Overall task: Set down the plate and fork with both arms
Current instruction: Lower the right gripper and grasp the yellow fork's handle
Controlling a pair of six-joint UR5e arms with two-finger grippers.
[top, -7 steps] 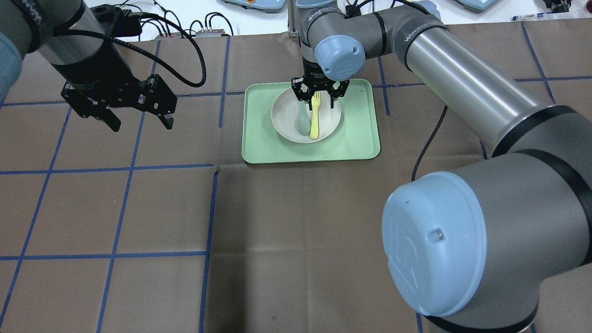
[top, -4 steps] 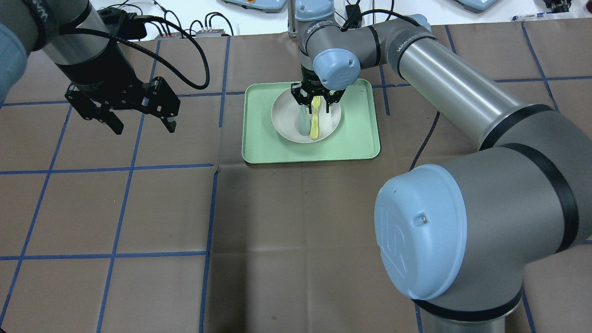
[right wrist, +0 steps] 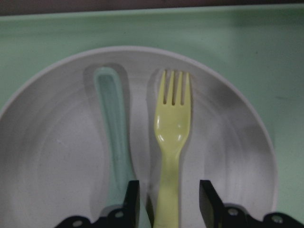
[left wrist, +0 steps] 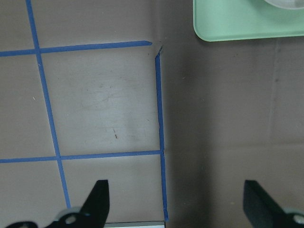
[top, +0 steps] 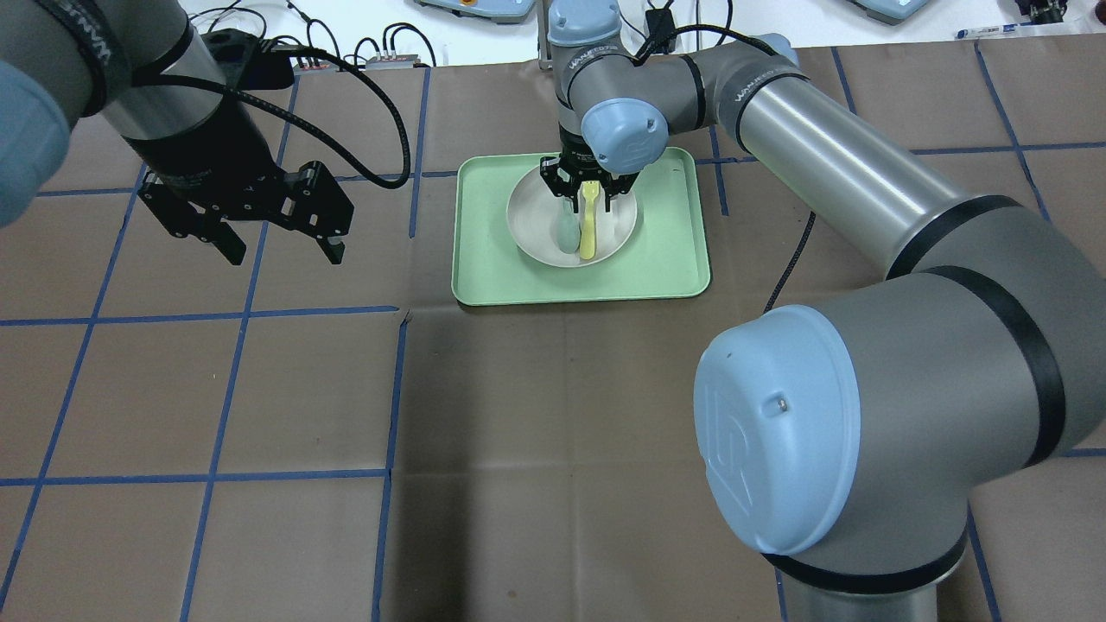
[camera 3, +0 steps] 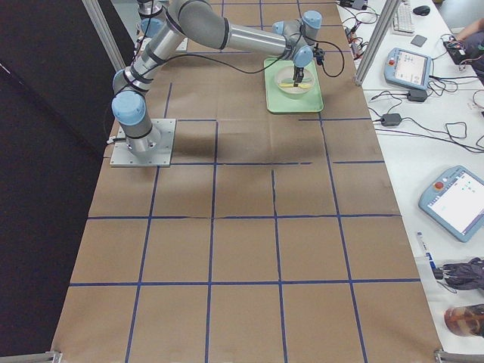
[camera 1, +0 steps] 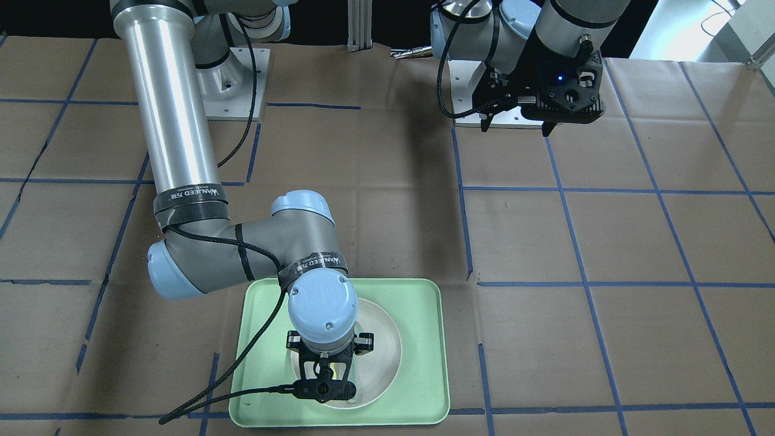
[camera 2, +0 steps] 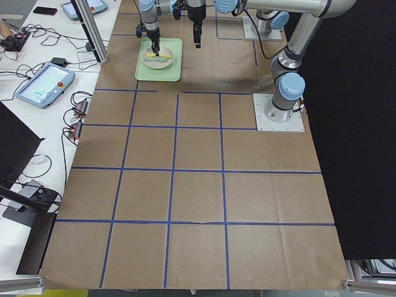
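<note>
The off-white plate [top: 531, 220] sits in the pale-green tray [top: 665, 259]. The pale-yellow fork [top: 588, 233] lies on the plate, next to a grey-green spoon [top: 566, 235]. My right gripper [top: 584, 188] is low over the plate's middle. In the right wrist view its fingers [right wrist: 133, 199] straddle the fork [right wrist: 173, 123] handle with small gaps on both sides, so the right gripper [right wrist: 168, 202] is open; its left finger is over the spoon [right wrist: 114, 123] handle. My left gripper [top: 285, 255] hangs open and empty above the table, left of the tray.
The table is brown paper with blue tape lines [top: 246, 285]. The tray's near corner [left wrist: 237, 23] shows at the top of the left wrist view. Cables and devices [top: 380, 52] lie beyond the far edge.
My right gripper has come down onto the plate and its fingers have drawn closer around the fork handle. My left gripper has moved right and slightly nearer, still open.
</note>
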